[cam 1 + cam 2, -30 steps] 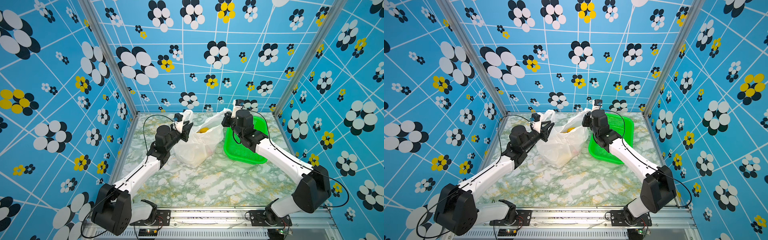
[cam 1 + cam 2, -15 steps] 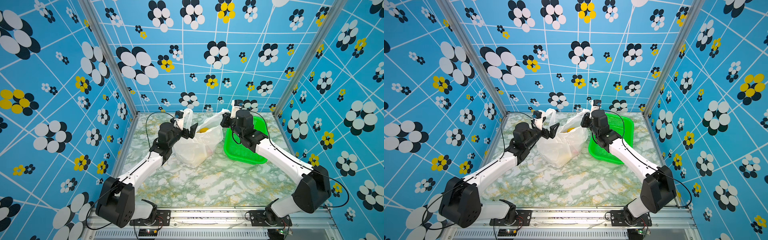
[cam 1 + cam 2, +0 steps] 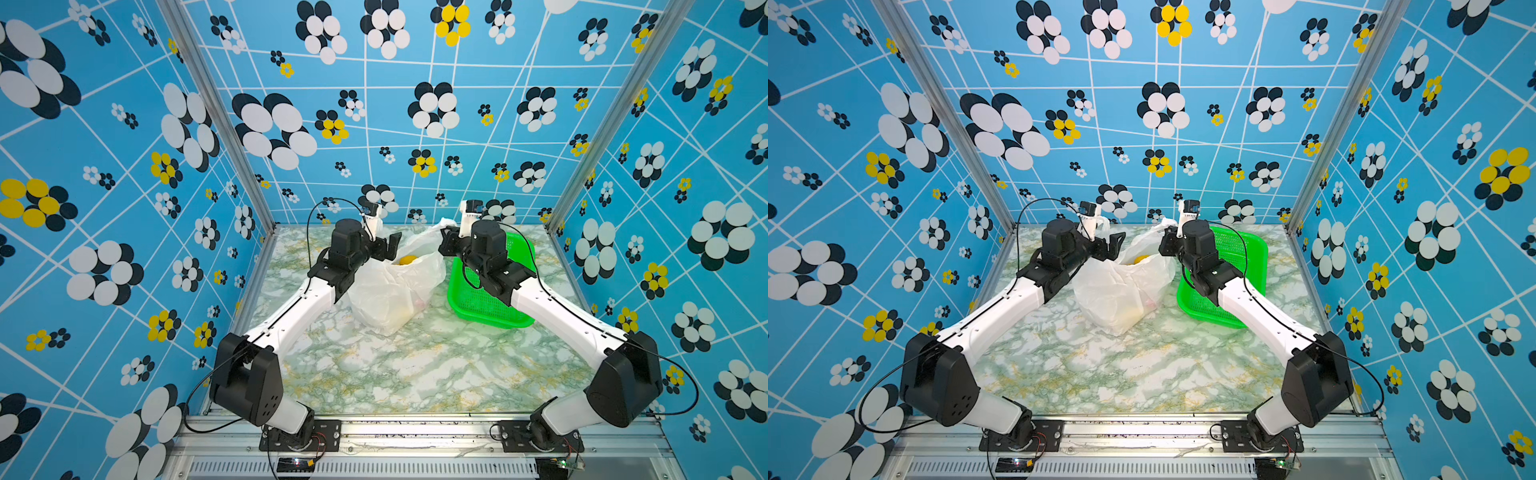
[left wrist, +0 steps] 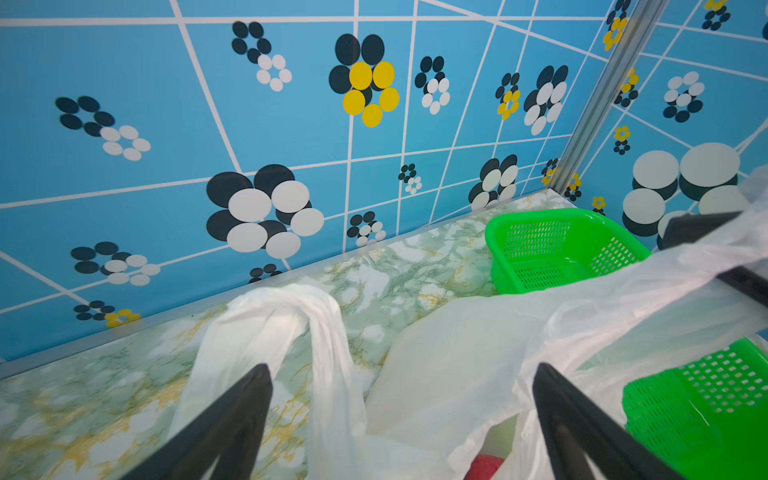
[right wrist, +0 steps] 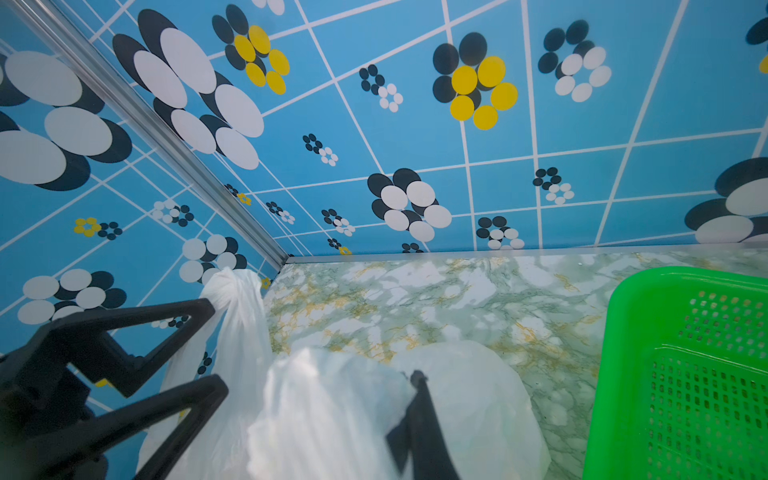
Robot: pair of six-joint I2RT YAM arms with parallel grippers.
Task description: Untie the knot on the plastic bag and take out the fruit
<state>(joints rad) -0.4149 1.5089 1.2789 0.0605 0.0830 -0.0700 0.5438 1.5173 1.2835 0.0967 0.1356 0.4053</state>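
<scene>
Our left gripper (image 4: 401, 370) stands wide open, with a loose handle loop of the plastic bag (image 3: 386, 295) lying ungripped between its fingers. Our right gripper (image 3: 444, 244) is pinched shut on the bag's opposite rim. We see a yellow fruit (image 3: 407, 260) in the open mouth, and the bag sits just beside the green basket (image 3: 490, 311).

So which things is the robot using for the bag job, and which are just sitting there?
For the job: plastic bag, fruit inside it, right gripper pinching the bag, open left gripper.
Just there: green basket beside the bag, marble table.
</scene>
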